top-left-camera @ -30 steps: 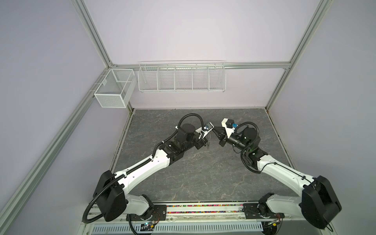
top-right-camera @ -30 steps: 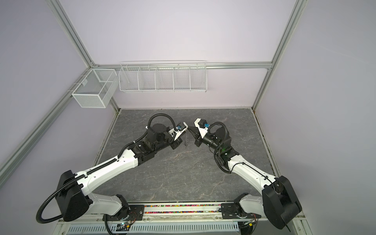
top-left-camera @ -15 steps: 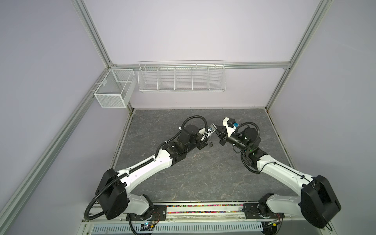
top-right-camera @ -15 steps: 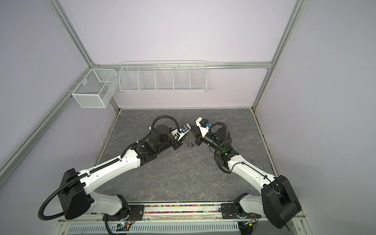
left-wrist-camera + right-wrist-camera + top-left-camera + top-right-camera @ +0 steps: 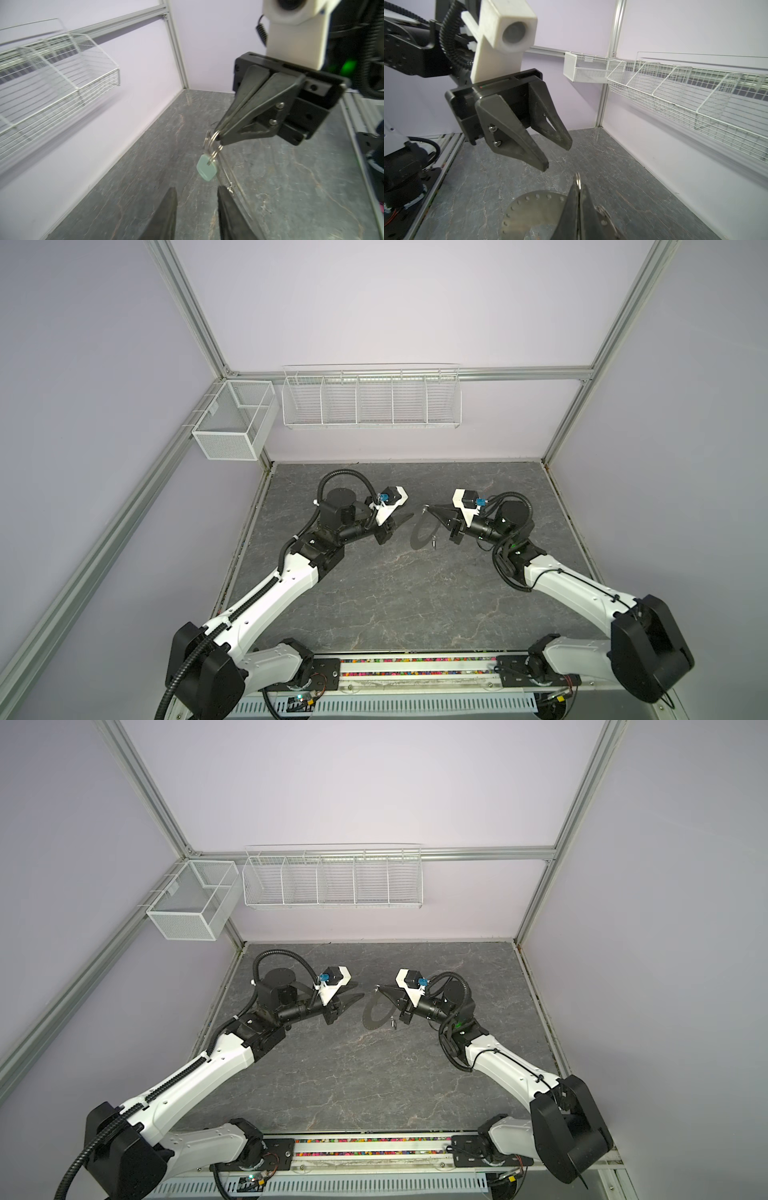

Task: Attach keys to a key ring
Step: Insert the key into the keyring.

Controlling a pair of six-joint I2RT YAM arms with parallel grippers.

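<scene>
The key ring (image 5: 423, 534) (image 5: 375, 1016) is a flat grey disc with small holes round its rim (image 5: 533, 209), hanging tilted above the table. My right gripper (image 5: 426, 508) (image 5: 219, 135) (image 5: 578, 185) is shut on a small wire loop (image 5: 578, 179) at its upper rim. One of the keys, with a pale green tag (image 5: 206, 169), dangles from that loop. A small silvery piece (image 5: 433, 542) (image 5: 392, 1026) hangs by the disc's lower rim. My left gripper (image 5: 409, 516) (image 5: 197, 188) (image 5: 556, 155) is open and empty, a short way left of the ring.
A long white wire rack (image 5: 371, 398) hangs on the back wall, with a white mesh box (image 5: 232, 425) on the left rail. The grey stone-patterned tabletop (image 5: 395, 605) lies below both arms. The arm bases sit along the front rail (image 5: 415, 668).
My left gripper was shut close against the right gripper's tip; it has opened and drawn back to the left. The right gripper still holds the ring and has shifted slightly.
</scene>
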